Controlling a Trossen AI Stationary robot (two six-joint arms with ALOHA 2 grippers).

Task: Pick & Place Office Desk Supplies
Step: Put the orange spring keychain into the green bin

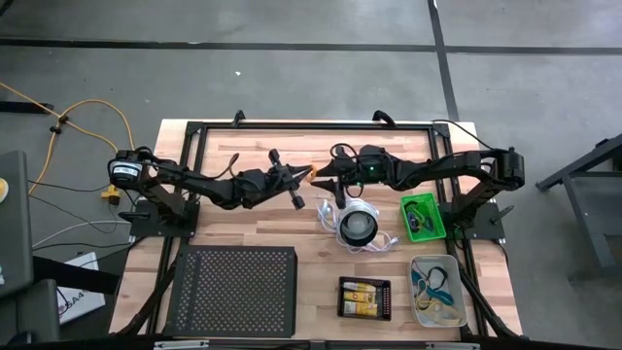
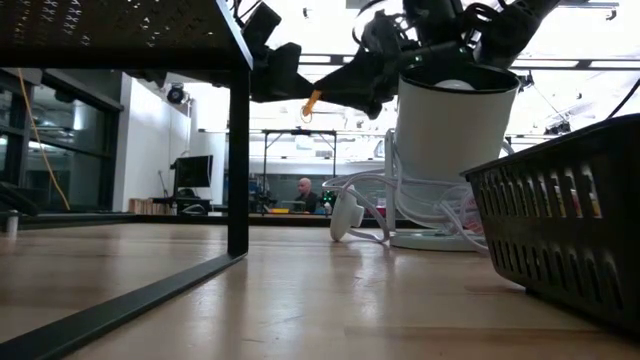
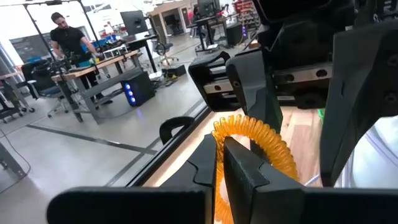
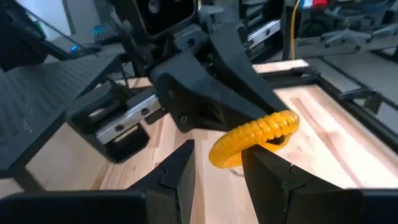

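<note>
Orange coiled plastic loop [image 3: 258, 146], ribbed like a spring and bent into a ring, hangs in mid-air above the wooden desk [image 1: 311, 243], pinched in the clenched left tool [image 3: 219, 165] while the right tool [image 4: 217, 165] stands spread around it, fingers either side, gripping nothing. A clean handover likely needs the right tool to close squarely on the coil before the left lets go. Nearby sit a round white-and-black object [image 1: 358, 226] and a green tray [image 1: 423, 217].

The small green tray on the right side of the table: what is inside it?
Inside the green tray, the high view shows dark cords lying tangled. Anything underneath them is covered, and the other views do not look into it.
</note>
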